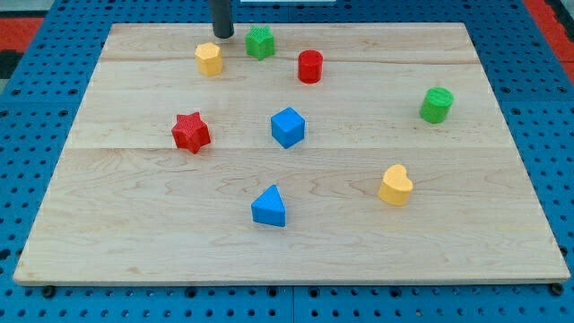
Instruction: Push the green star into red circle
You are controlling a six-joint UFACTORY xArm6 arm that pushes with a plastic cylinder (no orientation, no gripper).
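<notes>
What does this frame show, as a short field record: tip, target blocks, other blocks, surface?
tip: my tip at the view's top, just left of the green star, apart from it
pushed block: green star-shaped block
goal block: red cylinder block, right of and below the star, not touching
near tip: yellow hexagonal block
others: red star, blue cube
surface: wooden board

Single high oblique view over board (296, 224)

Green star (260, 42) — just left of red circle (310, 66)
</notes>
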